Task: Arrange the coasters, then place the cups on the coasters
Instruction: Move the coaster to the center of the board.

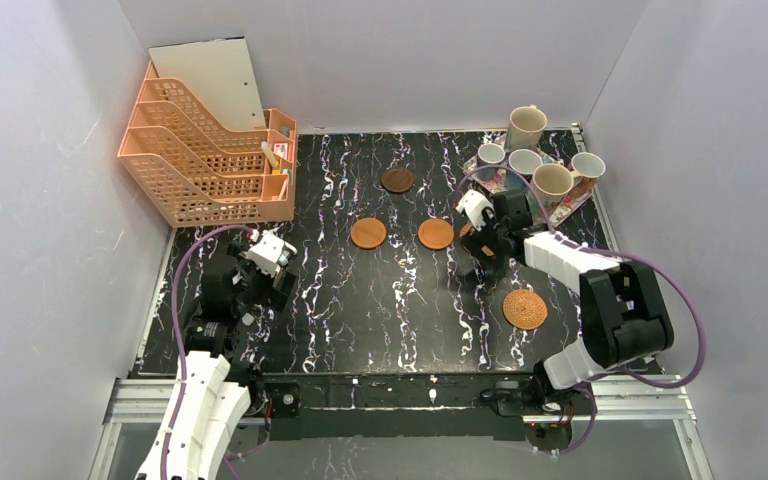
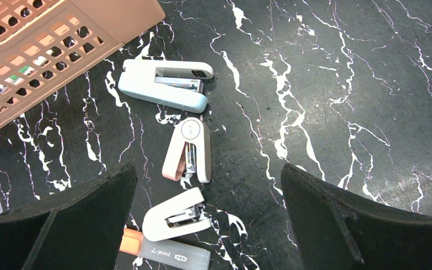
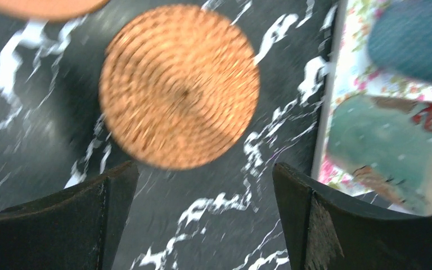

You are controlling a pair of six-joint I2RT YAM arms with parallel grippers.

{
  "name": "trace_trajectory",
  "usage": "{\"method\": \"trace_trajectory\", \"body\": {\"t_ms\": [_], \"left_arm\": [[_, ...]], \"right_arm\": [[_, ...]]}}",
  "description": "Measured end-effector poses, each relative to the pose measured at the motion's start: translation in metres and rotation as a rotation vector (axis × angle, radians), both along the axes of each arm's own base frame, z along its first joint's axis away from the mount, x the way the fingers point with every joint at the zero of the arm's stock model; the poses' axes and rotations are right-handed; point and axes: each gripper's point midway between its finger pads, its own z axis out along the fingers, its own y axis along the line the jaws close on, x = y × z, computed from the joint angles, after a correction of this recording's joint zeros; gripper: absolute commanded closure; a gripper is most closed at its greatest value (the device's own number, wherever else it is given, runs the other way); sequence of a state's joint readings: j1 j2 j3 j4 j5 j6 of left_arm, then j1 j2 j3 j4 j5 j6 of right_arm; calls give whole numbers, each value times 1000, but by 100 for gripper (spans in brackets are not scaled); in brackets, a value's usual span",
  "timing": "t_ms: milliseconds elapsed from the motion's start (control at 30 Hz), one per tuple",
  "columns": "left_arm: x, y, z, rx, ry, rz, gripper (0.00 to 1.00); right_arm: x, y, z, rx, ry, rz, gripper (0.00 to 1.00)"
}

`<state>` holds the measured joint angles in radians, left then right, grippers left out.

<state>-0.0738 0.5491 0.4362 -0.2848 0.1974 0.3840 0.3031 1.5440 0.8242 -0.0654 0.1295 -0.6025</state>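
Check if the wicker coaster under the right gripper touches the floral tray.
Apart. Right wrist view shows bare table between the wicker coaster and the floral tray.

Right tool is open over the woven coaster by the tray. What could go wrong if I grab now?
1. The woven coaster lies flat on the table, so the open right tool may push it along rather than pinch it.
2. The floral tray edge is close beside the tool; a bump might shake the cups on it.
3. The right wrist view is blurred, so alignment is hard to judge.
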Motion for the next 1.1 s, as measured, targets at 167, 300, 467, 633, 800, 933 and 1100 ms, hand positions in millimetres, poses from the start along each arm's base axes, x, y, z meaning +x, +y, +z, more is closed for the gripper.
{"method": "trace_trajectory", "body": {"t_ms": [167,300,467,633,800,933,1100], "left_arm": [[0,0,0,-2,1,1,2],[0,0,0,-1,1,3,2],[0,1,0,0,0,5,2],[0,1,0,2,0,8,2],[0,1,0,2,-2,9,2],[0,2,1,3,-3,10,2],[0,2,1,5,-3,13,2]], "right_arm": [[-46,-3,-11,-32,128,89,2],[-65,-2,-15,-58,152,133,2],[-63,1,5,-40,80,140,2],[-34,4,33,-15,-83,87,2],[8,3,32,-40,-166,18,2],[31,0,6,-77,-150,-15,2],[48,4,-1,-81,-166,-20,2]]}}
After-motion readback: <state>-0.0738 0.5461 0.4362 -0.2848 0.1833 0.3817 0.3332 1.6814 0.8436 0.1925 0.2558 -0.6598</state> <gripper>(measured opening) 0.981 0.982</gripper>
